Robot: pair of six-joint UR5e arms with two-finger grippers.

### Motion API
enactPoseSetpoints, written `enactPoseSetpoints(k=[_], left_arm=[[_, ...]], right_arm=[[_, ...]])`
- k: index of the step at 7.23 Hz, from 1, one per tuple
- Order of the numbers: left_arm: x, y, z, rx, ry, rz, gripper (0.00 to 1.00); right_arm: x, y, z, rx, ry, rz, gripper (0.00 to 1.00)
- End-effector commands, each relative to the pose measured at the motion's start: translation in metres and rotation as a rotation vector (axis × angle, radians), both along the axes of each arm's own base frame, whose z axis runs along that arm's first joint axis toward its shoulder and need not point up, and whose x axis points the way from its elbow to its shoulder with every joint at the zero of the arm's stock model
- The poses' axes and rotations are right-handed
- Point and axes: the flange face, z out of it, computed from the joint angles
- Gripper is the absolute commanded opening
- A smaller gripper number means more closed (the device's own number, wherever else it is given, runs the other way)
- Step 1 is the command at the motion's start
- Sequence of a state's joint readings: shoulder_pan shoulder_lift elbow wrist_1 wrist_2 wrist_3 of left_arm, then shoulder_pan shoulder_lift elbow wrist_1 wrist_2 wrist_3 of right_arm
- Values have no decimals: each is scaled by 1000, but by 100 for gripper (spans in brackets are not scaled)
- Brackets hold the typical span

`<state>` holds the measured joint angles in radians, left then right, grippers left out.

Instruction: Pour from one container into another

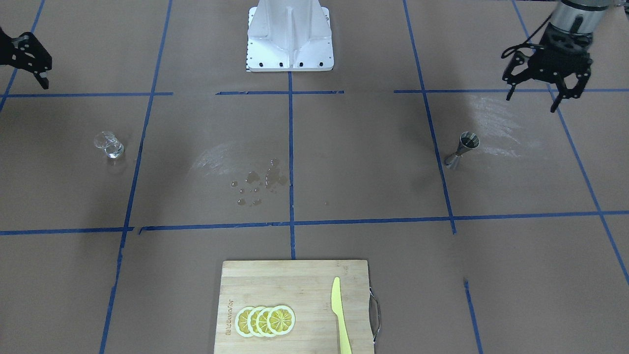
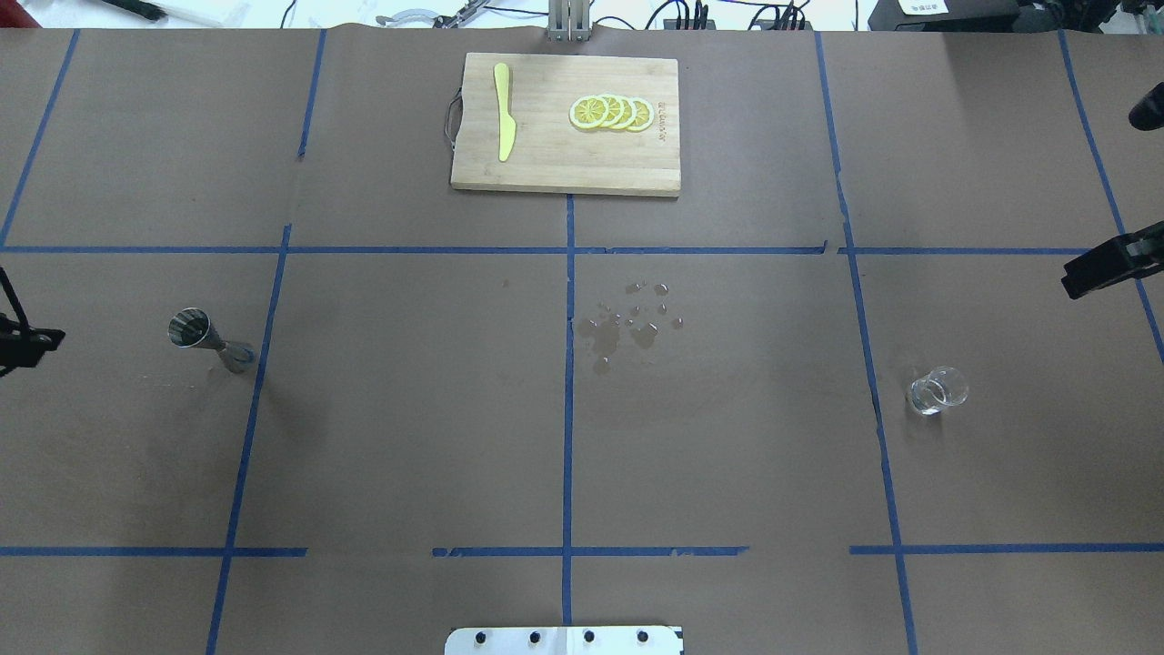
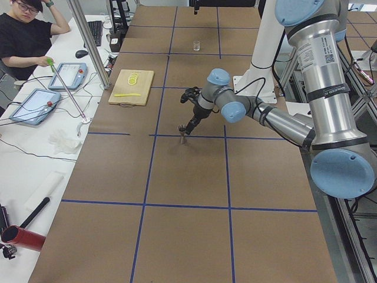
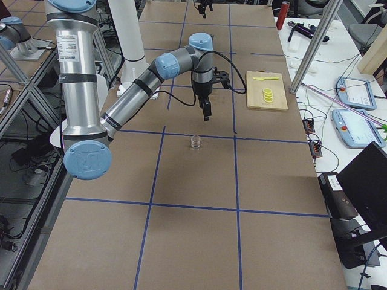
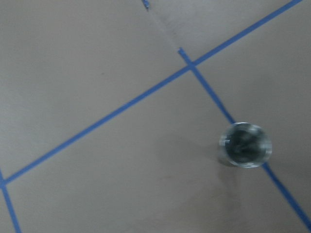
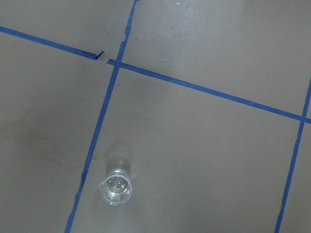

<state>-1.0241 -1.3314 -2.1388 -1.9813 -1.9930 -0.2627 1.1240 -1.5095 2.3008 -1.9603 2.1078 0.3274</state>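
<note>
Count on the worktop (image 1: 363, 162): one glass cup (image 1: 109, 145), one steel jigger (image 1: 462, 150), one wooden cutting board (image 1: 295, 290), one yellow knife (image 1: 339, 314), four lemon slices (image 1: 265, 320) overlapping in a row, and one patch of spilled drops (image 1: 258, 184). Going by the overhead view, your jigger stands upright on the left side, its base on a blue tape line (image 2: 241, 428). The cup stands upright on the right side, just right of another tape line. The two are well apart, with the wet patch between them near the centre line. The board sits at the far edge, centred, with the knife and the slices lying on it. The left gripper (image 1: 538, 96) hangs above the worktop on the robot's side of the jigger, its fingers (image 1: 511, 91) spread wide and holding nothing. The right gripper (image 1: 34, 61) is cut off at the picture's edge, clear of the cup, and you cannot tell how its fingers stand. Bare brown paper surrounds both vessels on every side.
</note>
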Motion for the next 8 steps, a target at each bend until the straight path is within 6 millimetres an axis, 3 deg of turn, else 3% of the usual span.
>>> enactPoseSetpoints(k=[1, 2, 3, 4, 5, 6, 7, 8], left_arm=[[-74, -57, 55, 13, 6, 33, 100], [-89, -70, 88, -47, 6, 24, 100], [-115, -77, 104, -103, 6, -31, 100], [-136, -84, 117, -165, 67, -49, 100], [-142, -78, 127, -190, 96, -49, 100], [-146, -74, 136, -227, 102, -81, 100], [-152, -82, 156, -259, 106, -103, 100], [-151, -96, 154, -262, 113, -121, 100]], right_arm=[[42, -32, 42, -13, -29, -51, 100], [76, -46, 71, -38, -47, -43, 100], [106, -50, 98, -109, -89, 14, 100], [117, -38, 122, -161, -96, 38, 100], [120, -35, 130, -184, -90, 54, 100], [116, -52, 155, -238, -80, 56, 100], [109, -59, 164, -245, -71, 42, 100], [107, -69, 188, -282, -72, 44, 100]])
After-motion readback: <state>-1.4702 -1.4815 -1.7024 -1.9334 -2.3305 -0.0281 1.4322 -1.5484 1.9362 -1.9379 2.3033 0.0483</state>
